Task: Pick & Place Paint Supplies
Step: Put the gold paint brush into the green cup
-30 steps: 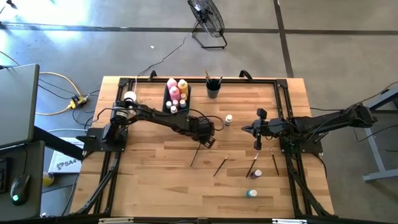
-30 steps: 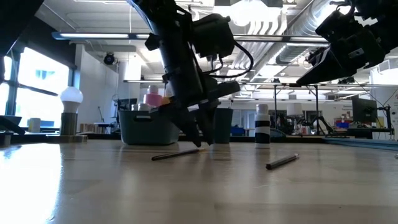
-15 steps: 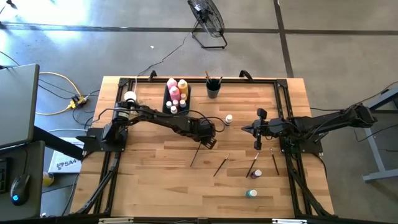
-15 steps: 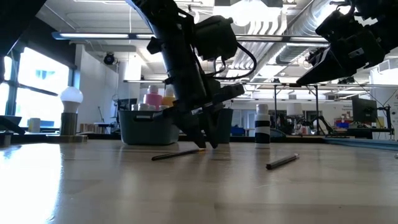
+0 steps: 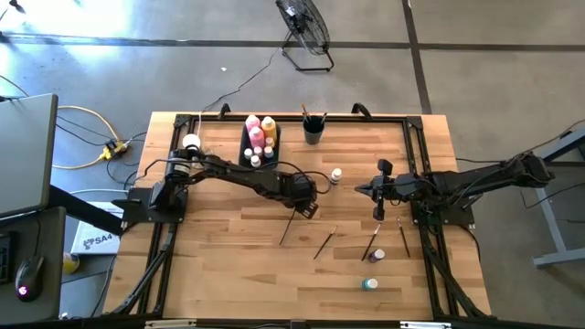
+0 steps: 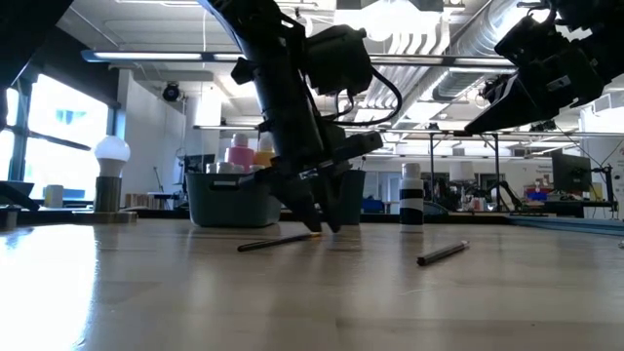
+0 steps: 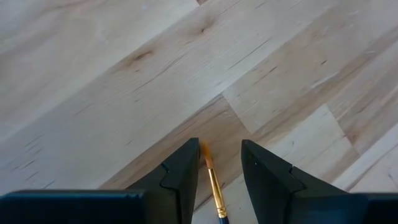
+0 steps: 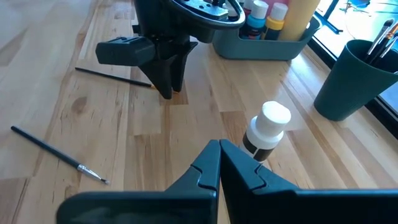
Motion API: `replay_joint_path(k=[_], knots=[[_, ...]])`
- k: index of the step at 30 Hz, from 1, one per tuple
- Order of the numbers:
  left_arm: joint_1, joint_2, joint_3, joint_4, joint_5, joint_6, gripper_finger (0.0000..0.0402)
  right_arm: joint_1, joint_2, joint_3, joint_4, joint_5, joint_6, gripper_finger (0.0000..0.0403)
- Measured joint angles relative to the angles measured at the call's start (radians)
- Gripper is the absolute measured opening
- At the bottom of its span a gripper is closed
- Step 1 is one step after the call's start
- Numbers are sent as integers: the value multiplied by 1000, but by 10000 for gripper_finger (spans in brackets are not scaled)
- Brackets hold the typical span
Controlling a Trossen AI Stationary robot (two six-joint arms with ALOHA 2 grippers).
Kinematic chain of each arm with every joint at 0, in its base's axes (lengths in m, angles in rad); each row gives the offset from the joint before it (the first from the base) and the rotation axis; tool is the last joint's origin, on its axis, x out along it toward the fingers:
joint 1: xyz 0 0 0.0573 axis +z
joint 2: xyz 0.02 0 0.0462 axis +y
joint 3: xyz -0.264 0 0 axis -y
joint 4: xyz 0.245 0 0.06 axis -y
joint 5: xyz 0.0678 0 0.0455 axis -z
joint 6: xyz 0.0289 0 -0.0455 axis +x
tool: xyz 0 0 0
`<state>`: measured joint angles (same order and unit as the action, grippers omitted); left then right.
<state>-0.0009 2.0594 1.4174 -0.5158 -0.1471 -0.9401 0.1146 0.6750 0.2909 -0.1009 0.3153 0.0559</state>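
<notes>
Near the surface's middle, left end effector (image 7: 216, 180): parted fingers straddle the orange bristle tip of a thin dark-handled paintbrush (image 7: 212, 182) lying flat, not yet clamped, apparently lining up a pinch.
Right end effector (image 8: 219, 163): clenched, empty, waiting above the wooden surface (image 5: 228, 238) near a small white-capped paint bottle (image 8: 266, 130).

The left gripper (image 7: 217, 180) pointed down at the wooden table (image 7: 124, 81). Its two dark fingers (image 7: 183, 177) stood a little apart, with a gap between them. A thin paintbrush (image 7: 212, 186) lay on the table in that gap. The brush had an orange tip, a shiny gold band below it, and a dark handle that went out of sight under the gripper. The fingers were on both sides of the brush tip, very close, but it was hard to tell if they touched it. The table was made of light wood planks with brown grain lines.
</notes>
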Motion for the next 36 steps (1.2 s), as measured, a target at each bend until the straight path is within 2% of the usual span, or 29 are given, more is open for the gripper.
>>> replay_joint_path(k=[12,24,36], knots=[[1,0,-1,-14,8,-8,117,0,0,0,0,0,0,2],[1,0,-2,-46,-40,-9,9,0,0,0,0,0,0,2],[0,1,-2,-52,-37,44,1,0,0,0,0,0,0,2]])
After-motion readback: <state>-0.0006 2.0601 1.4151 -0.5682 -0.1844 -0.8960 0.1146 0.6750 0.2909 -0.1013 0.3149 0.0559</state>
